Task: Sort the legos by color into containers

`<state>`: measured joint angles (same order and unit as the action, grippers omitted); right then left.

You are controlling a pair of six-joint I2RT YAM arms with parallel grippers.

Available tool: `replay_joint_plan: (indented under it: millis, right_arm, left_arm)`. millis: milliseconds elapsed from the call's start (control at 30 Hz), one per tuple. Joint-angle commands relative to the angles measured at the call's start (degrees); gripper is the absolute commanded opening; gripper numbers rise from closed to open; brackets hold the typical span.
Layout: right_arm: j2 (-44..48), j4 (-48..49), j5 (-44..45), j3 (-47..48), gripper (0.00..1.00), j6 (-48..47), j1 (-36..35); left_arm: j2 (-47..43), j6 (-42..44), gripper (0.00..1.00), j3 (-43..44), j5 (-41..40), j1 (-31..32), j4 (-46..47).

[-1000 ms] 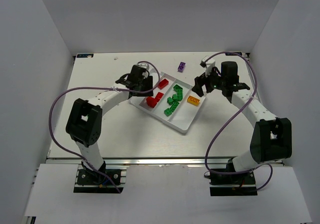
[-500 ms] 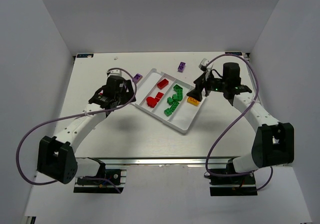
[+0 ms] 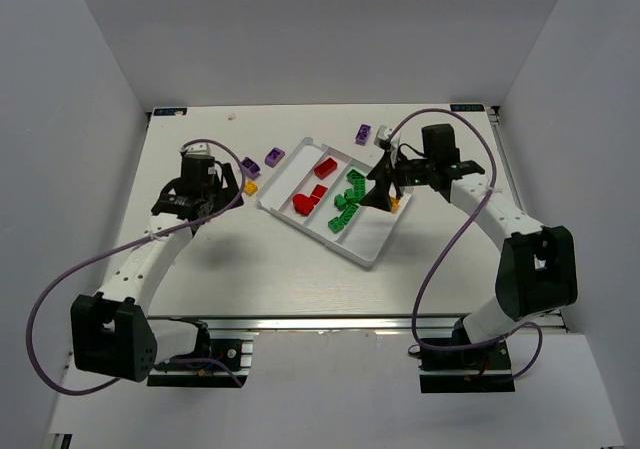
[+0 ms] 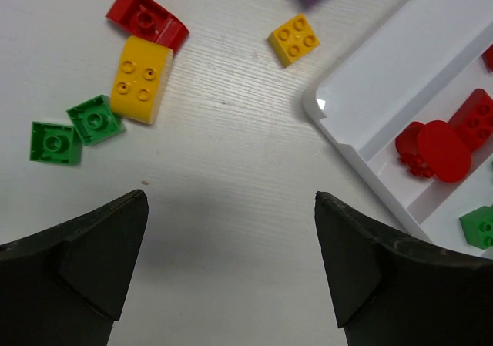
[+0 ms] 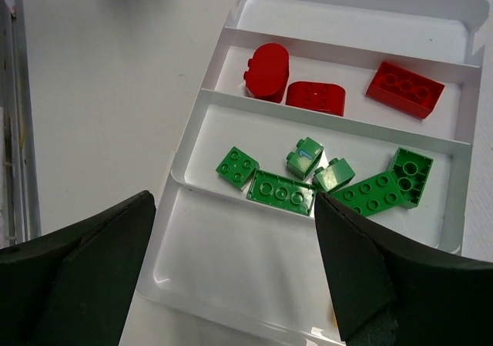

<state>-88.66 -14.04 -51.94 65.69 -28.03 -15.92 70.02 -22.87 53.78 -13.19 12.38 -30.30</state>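
Under left wrist: see left gripper (image 4: 231, 201) released wide, holding nothing, over bare table (image 4: 231, 153). Reading the step as grabbing the next loose lego.

Go for yellow curved brick (image 4: 141, 80) at 11 o'clock. Seems to touch red brick (image 4: 146, 25) on its far end, so straddle the long sides, drop straight, clench, lift clear before swinging. Avoid nudging green bricks (image 4: 95, 119) just beside it at 9 o'clock. Then carry to tray (image 4: 362, 92) at 2 o'clock and drop into a compartment without red or green.

Over the tray: see right gripper (image 5: 235, 203) likewise released and empty, above the nearest compartment. Keep arms well apart there.

Counts:
- Loose by left wrist: 1 red, 2 yellow (incl. small yellow brick (image 4: 294, 39) at 12 o'clock), 2 green.
- Purple brick (image 3: 275, 155) plus another at 12 o'clock of the tray: at least 2, both outside.
- Tray, 4 compartments: 3 red legos (image 5: 316, 98), 6 green legos (image 5: 281, 190), farthest bare, nearest partly hidden by fingers.
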Motion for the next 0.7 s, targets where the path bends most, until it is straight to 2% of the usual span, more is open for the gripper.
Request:
replay_joint_plan:
  millis: [0,500,667]
  right_arm:
    - [0.95,-1.34,1.23,-0.13,0.88,-2.2,-0.95]
    - [-3.89,-6.35,0.88,5.76,0.86,-5.37,-1.39]
    - [-4.68,-6.17,0.35,6.55,0.87,-5.37,-1.3]
  left_arm:
    - [0.2,3.18,0.98,0.8,3.08,-3.23,-0.72]
    - [16.54,14.25,0.85,13.97,1.94,-8.86,-3.8]
    - [22.43,16.45,0.79,15.48,1.5,-9.48,-3.97]
